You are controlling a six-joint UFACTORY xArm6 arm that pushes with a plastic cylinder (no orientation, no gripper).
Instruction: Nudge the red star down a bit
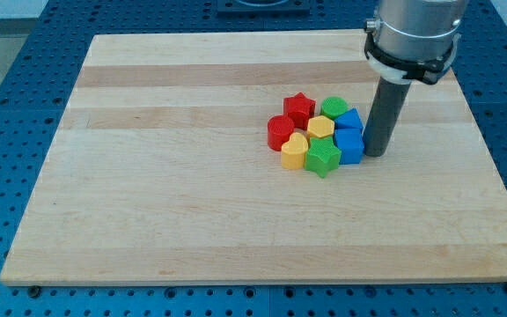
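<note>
The red star (299,108) sits at the upper left of a tight cluster of blocks near the middle of the wooden board (174,176). Below and left of it is a red round block (280,132). To its right are a green round block (334,108) and a yellow hexagon (320,127). A yellow heart (294,151), a green star (322,158) and two blue blocks (349,136) fill the cluster's lower and right sides. My tip (376,153) rests on the board just right of the blue blocks, on the far side of the cluster from the red star.
The board lies on a blue perforated table (7,79). The arm's grey cylinder body (412,35) hangs above the board's upper right part.
</note>
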